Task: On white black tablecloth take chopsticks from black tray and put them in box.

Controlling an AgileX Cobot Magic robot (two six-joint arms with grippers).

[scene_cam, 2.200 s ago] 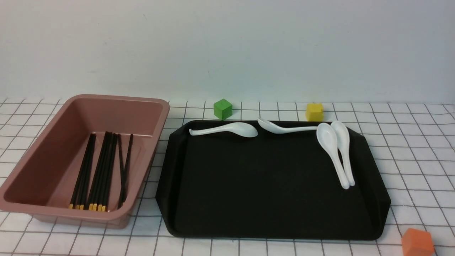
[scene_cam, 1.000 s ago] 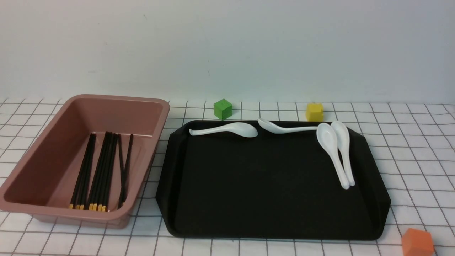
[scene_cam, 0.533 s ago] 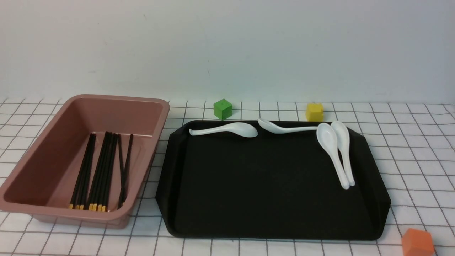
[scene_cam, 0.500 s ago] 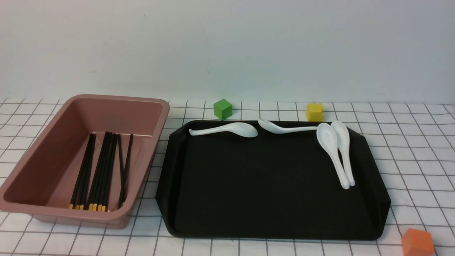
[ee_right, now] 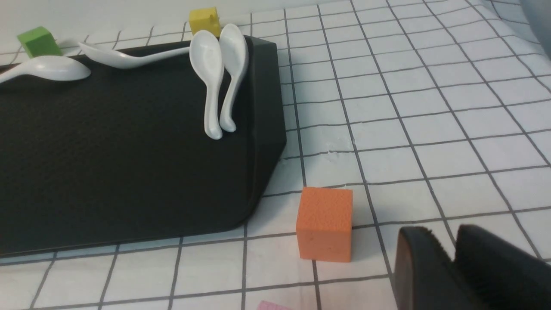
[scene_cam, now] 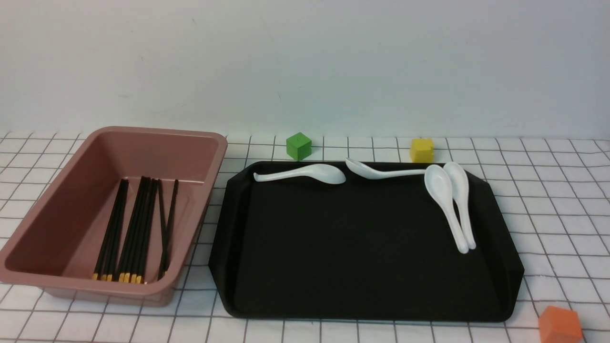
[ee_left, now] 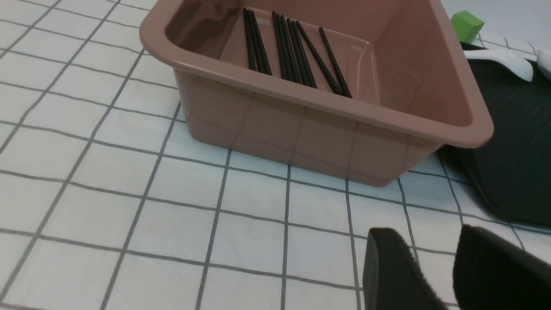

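I see the chopsticks [scene_cam: 138,228] all lying in the box [scene_cam: 28,224] at the cloth's [scene_cam: 562,200] left edge; tray [scene_cam: 362,257] holds only four spoons [scene_cam: 441,190]. Left gripper [ee_left: 430,262] slightly apart, empty; right gripper [ee_right: 450,247] nearly together, empty, by the orange cube [ee_right: 325,224].

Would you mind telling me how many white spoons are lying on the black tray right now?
4, all along the black tray's far edge: one spoon far left, one mid-edge, and two side by side at the far right. None seems hidden.

Black chopsticks [scene_cam: 138,228] lie flat inside pink box [scene_cam: 200,143].
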